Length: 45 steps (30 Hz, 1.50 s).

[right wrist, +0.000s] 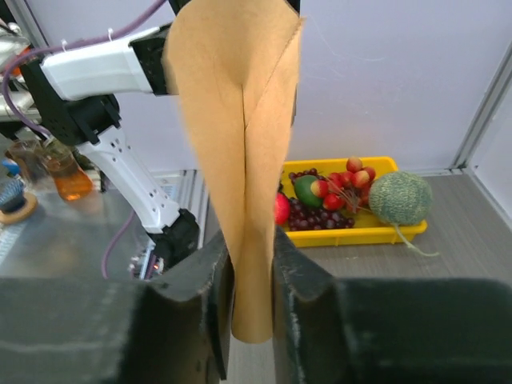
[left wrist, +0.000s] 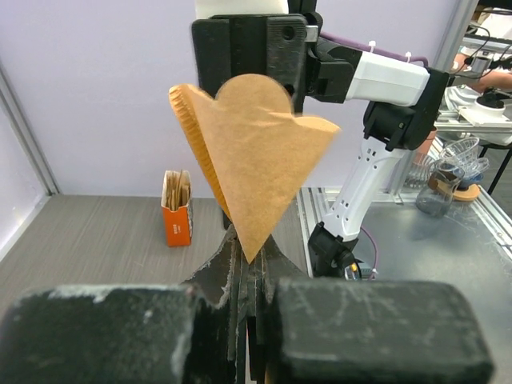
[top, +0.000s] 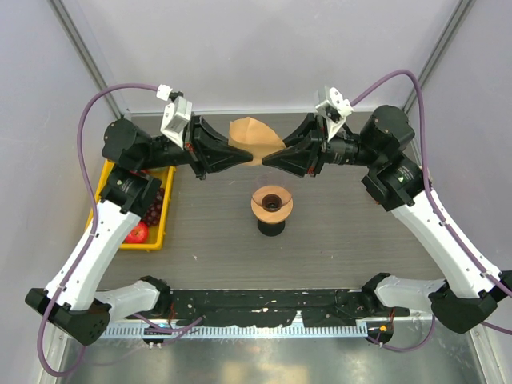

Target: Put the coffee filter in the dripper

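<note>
Left gripper [top: 249, 160] and right gripper [top: 266, 158] both pinch the coffee filter [top: 250, 132] aloft behind the dripper [top: 272, 202], the filter's tip hidden between their fingers.

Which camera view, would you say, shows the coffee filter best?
The left wrist view: the coffee filter faces the camera, whole fan outline visible. The right wrist view crops its top, seen narrow; the top view shows it small.

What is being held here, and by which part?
The coffee filter: the left gripper pinches its pointed tip, and the right gripper has its fingers against both sides of the narrow end close by.
</note>
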Each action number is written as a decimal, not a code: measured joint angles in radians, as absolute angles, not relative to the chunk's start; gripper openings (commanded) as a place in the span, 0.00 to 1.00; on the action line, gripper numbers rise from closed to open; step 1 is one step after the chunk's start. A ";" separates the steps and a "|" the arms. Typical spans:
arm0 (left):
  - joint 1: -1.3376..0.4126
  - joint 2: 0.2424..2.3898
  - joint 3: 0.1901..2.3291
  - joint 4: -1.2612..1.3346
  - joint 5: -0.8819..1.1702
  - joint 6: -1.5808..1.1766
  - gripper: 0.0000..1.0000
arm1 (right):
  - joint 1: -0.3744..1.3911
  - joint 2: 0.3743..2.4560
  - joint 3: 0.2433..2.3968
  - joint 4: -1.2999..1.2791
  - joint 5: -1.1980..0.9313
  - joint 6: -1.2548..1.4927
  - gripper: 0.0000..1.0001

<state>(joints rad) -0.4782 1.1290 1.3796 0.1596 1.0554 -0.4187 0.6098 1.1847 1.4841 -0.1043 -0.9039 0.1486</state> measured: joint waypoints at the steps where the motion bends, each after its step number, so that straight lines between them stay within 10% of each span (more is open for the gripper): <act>1: -0.478 1.129 1.379 0.158 1.054 -0.416 0.06 | 0.610 1.185 1.484 -0.102 -0.903 0.146 0.11; 7: -0.479 1.127 1.387 0.079 1.007 -0.346 0.33 | 0.612 1.185 1.483 -0.131 -0.890 0.107 0.05; 13: -0.479 1.122 1.401 0.009 0.986 -0.302 0.36 | 0.612 1.185 1.483 -0.200 -0.874 0.046 0.06; 19: -0.479 1.121 1.439 0.002 0.993 -0.309 0.00 | 0.614 1.185 1.483 -0.239 -0.875 -0.012 0.05; 22: -0.479 1.119 1.441 -0.002 1.002 -0.308 0.00 | 0.614 1.185 1.483 -0.249 -0.876 -0.037 0.05; 23: -0.479 1.119 1.441 -0.005 1.004 -0.307 0.00 | 0.614 1.184 1.483 -0.253 -0.876 -0.047 0.07; 25: -0.479 1.119 1.441 -0.010 1.003 -0.307 0.00 | 0.613 1.185 1.483 -0.262 -0.875 -0.061 0.55; 28: -0.479 1.117 1.438 0.004 0.969 -0.310 0.00 | 0.607 1.186 1.492 -0.271 -0.870 -0.054 0.87; 45: -0.483 1.150 1.457 0.318 0.721 -0.607 0.00 | 0.574 1.206 1.400 0.260 -0.818 0.348 0.77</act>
